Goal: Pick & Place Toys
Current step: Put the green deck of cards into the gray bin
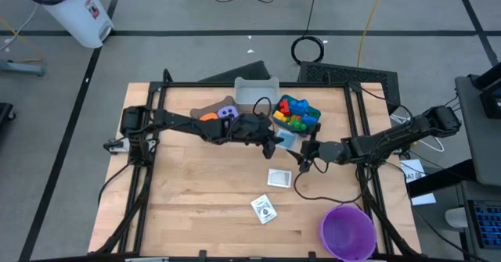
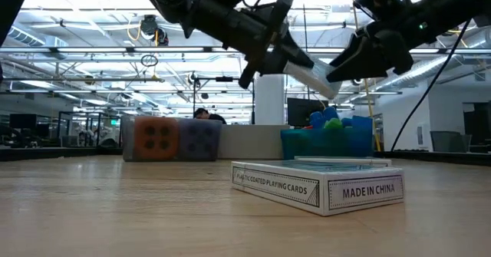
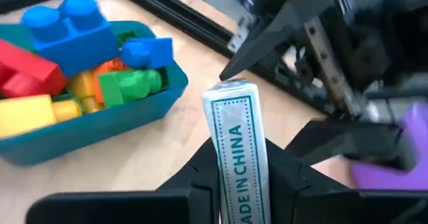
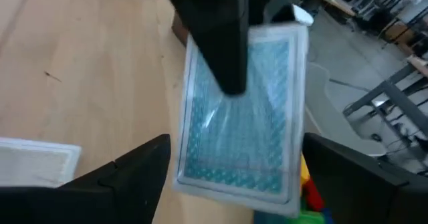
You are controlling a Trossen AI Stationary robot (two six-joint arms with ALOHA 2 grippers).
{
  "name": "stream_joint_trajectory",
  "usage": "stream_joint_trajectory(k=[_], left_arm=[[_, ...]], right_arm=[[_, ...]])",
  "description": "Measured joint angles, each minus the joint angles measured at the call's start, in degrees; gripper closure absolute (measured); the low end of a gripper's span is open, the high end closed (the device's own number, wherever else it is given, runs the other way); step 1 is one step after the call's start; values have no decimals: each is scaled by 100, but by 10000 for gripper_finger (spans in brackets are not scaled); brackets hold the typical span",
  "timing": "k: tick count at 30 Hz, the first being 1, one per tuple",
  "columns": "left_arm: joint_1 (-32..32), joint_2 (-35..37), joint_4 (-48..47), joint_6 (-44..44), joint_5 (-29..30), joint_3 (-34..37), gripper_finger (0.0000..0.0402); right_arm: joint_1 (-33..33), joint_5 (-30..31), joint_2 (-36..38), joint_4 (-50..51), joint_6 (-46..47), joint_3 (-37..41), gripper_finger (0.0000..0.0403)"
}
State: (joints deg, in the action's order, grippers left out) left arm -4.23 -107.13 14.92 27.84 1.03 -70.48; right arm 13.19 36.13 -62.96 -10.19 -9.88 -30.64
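Above the middle of the table, a card box is held up between the two arms.

From where I stand, the left gripper (image 3: 237, 184) has its fingers clamped on one end of the card box (image 3: 235, 144), lifted clear of the wood just beside the blue bin (image 1: 311, 124) heaped with bricks (image 1: 293, 112). Facing it, the right gripper (image 4: 234, 177) has its jaws spread wide on either side of the box without closing on it. Two more card boxes lie flat on the table (image 1: 196, 207), one (image 1: 280, 178) near the grippers and another (image 1: 264, 209) closer to the front edge. An orange die (image 2: 156, 138) and a purple die (image 2: 199, 139) sit side by side at the back.
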Motion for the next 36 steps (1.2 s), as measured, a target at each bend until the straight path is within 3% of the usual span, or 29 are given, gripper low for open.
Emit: stream_joint_trajectory(k=[3,7,14,19,23,30,36], left_arm=[[-118,146,-224,-673,-262,14,331],[-262,685,-659,-1273,-39,17,331],[-459,1354,-994,-2564,1788,-23,331],[-885,1236,-1358,-2568,2172,-1,331],[-1543,712,-1253,-1836,1721,2,331],[-2649,-165,-183,325,-383,-2,331],[-2659,-512,242,751,-708,-2,331]], right_arm=[[7,-36,-4,8,311,-2,68],[-7,117,14,-105,757,-17,69],[0,119,119,-352,854,-4,76],[3,95,127,-337,806,11,77],[2,106,121,-326,775,11,78],[4,107,123,-459,728,11,79],[4,106,123,-453,705,11,79]])
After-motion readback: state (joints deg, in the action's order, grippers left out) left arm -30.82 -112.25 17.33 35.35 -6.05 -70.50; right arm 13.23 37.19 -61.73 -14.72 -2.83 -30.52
